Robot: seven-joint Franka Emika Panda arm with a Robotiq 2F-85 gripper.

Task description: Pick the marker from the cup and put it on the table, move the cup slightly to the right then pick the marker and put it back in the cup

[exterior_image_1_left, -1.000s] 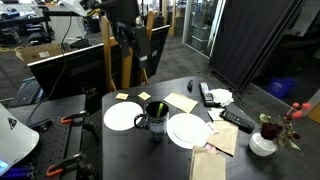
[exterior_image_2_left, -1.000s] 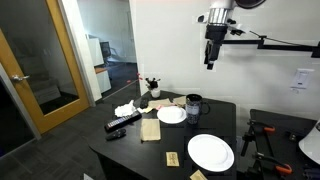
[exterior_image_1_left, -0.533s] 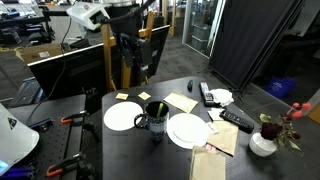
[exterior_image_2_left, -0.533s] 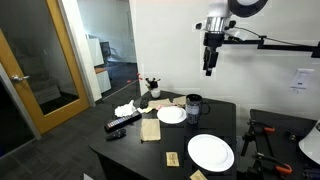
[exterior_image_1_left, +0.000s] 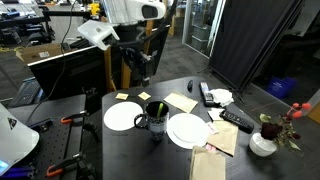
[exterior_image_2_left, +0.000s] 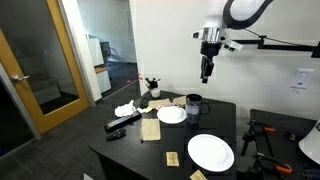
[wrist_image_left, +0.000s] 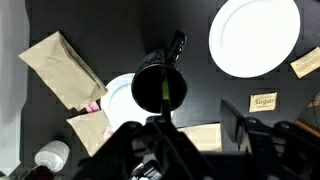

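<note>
Both exterior views low-res and soft. Even indoor light, no hard shadows. table point(exterior_image_1_left: 122, 150) crushed to near-black, barely any surface detail. Wrist view: white plate point(wrist_image_left: 255, 35) at upper right almost blown out; gripper point(wrist_image_left: 188, 145) along bottom edge dark and out of focus; cup point(wrist_image_left: 160, 85) interior dim.

The marker point(exterior_image_1_left: 157, 108) stands in the cup point(exterior_image_1_left: 152, 121); in an exterior view the cup sits on the bench point(exterior_image_1_left: 130, 152) between the left plate point(exterior_image_1_left: 122, 117) and the right plate point(exterior_image_1_left: 188, 131); the vase point(exterior_image_1_left: 263, 143) stands far right; the gripper point(exterior_image_2_left: 205, 76) hangs well above the cup.
</note>
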